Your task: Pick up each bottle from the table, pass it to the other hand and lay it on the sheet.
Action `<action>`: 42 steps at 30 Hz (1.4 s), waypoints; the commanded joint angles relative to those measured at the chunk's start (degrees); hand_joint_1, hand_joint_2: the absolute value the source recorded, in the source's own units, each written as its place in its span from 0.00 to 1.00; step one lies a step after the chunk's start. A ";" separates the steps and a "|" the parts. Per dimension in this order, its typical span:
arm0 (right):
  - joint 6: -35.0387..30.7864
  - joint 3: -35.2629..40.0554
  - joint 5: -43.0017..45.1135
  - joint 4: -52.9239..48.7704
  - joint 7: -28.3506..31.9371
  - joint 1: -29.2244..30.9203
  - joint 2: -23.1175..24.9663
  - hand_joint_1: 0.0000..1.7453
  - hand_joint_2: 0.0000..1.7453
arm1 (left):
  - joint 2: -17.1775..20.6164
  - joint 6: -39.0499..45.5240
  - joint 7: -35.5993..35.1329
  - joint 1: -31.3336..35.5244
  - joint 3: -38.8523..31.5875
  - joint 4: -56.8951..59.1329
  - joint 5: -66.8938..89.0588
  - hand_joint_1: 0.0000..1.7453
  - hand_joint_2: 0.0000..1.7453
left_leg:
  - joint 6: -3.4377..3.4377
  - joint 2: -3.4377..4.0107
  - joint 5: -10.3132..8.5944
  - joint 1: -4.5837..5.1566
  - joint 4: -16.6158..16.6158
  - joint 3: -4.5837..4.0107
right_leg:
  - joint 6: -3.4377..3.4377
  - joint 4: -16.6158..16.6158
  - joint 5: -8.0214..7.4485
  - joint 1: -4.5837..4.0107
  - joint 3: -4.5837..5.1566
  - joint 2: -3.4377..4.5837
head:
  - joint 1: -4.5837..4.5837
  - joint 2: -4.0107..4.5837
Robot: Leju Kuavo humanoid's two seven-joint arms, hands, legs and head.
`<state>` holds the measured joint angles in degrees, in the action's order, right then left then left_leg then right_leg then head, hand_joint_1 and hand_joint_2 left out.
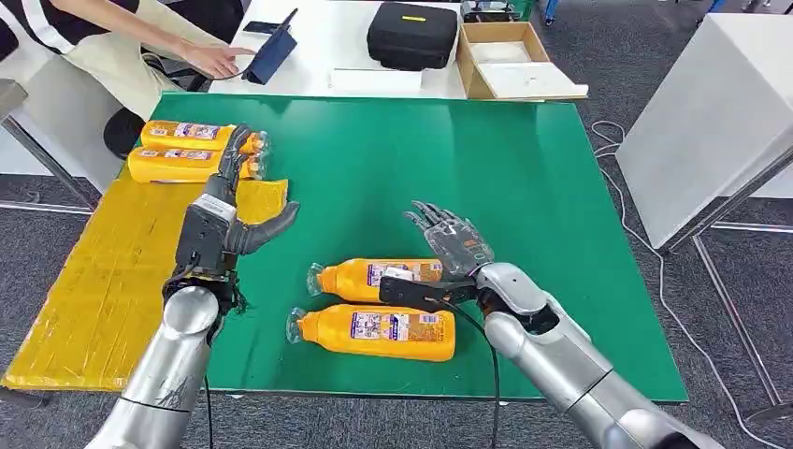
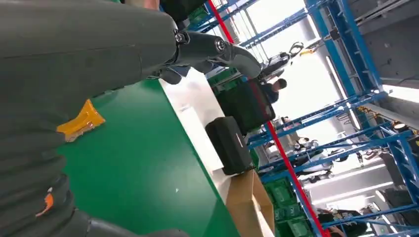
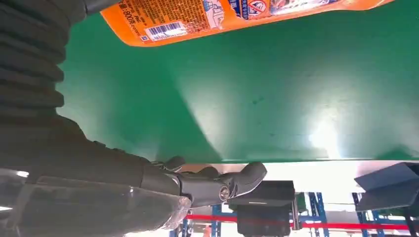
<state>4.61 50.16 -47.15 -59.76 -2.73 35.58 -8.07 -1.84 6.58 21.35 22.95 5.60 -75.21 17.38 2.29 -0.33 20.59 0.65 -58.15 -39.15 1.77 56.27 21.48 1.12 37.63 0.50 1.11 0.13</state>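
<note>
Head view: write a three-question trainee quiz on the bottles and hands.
1. True or false: the left hand holds a bottle.
2. How many orange bottles lie on the yellow sheet? A) none B) two C) four
3. Fill in: the right hand hovers open beside the farther bottle on the ____ table.

Key: 1 false; 2 B; 3 green. The nearer bottle also waits.

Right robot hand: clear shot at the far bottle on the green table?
Probably yes. The right robot hand is open and sits right by the far bottle's base end, with nothing between them. The near bottle lies apart, closer to the robot, out of the way.
</note>
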 commanded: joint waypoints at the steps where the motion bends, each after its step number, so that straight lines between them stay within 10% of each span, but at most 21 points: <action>1: 0.41 1.89 1.07 8.42 -0.09 2.99 0.83 0.00 1.00 | -0.88 0.14 0.07 2.34 -0.86 6.24 -0.16 0.00 1.00 | -0.19 -0.03 0.11 0.00 0.06 0.38 | -0.13 -0.05 0.12 -0.01 -0.38 -0.09 | 0.00 0.00; 42: -0.83 3.25 1.32 17.79 0.06 3.39 3.76 0.00 1.00 | -1.59 0.30 0.73 3.74 -1.22 9.54 -1.55 0.00 1.00 | -0.16 0.01 0.10 -0.01 0.02 0.27 | -0.11 -0.02 0.09 -0.02 -0.26 -0.04 | 0.00 0.00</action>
<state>3.41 51.76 -46.03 -46.58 -2.86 36.86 -6.51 -3.06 6.91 21.90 24.26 5.62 -70.75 16.30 2.29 -0.32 20.58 0.65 -58.15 -39.15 1.77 56.27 21.48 1.11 37.64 0.51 1.11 0.13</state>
